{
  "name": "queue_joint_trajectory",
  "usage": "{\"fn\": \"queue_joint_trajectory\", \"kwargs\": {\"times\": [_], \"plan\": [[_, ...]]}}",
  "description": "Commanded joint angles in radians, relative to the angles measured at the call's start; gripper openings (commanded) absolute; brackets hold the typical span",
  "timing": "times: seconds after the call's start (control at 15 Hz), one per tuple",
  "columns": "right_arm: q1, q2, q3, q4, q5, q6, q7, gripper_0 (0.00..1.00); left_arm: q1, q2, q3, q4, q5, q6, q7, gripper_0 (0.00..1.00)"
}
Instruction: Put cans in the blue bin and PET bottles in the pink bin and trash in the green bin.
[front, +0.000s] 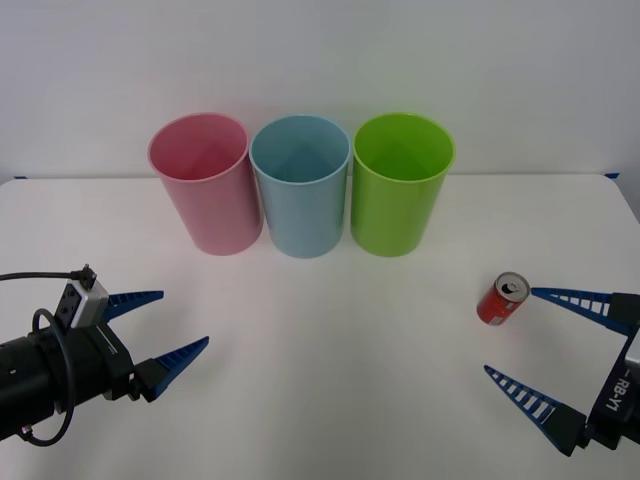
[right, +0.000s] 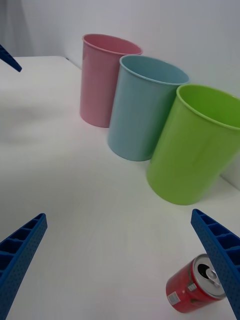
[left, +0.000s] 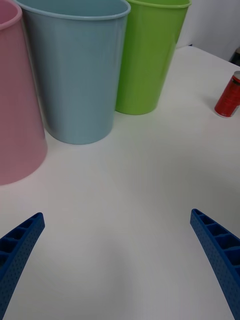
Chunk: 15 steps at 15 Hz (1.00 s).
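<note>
A small red can (front: 502, 298) with a silver top stands upright on the white table (front: 330, 340), at the right. My right gripper (front: 511, 331) is open just in front of the can, whose side is close to one fingertip. In the right wrist view the can (right: 192, 287) is partly covered by one blue finger (right: 220, 255). The pink bin (front: 200, 182), blue bin (front: 300, 188) and green bin (front: 400, 188) stand in a row at the back, touching or nearly so. My left gripper (front: 183, 318) is open and low at the left, holding nothing. PET bottles and trash are out of view.
A pale wall rises behind the bins. The table's back edge runs just behind them. Bare table surface lies between the two grippers and in front of the bins. From the left wrist the can (left: 229, 95) sits far off beside the green bin (left: 147, 55).
</note>
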Motion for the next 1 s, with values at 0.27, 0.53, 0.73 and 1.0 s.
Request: {"fn": "queue_joint_trajectory", "kwargs": {"times": [0.27,0.53,0.73,1.0], "plan": [[0.074,0.000,-0.069,0.122,-0.142,-0.002,0.037,1.00,0.000,0.000,0.000,0.000,0.000,0.000,0.000,1.00],[0.086,0.002,-0.063,0.225,-0.191,0.000,0.069,1.00,0.000,0.000,0.000,0.000,0.000,0.000,0.000,1.00],[0.071,0.002,-0.056,0.323,-0.231,0.000,0.156,1.00,0.000,0.000,0.000,0.000,0.000,0.000,0.000,1.00],[0.065,0.002,-0.057,0.452,-0.300,0.006,0.188,1.00,0.000,0.000,0.000,0.000,0.000,0.000,0.000,1.00]]}}
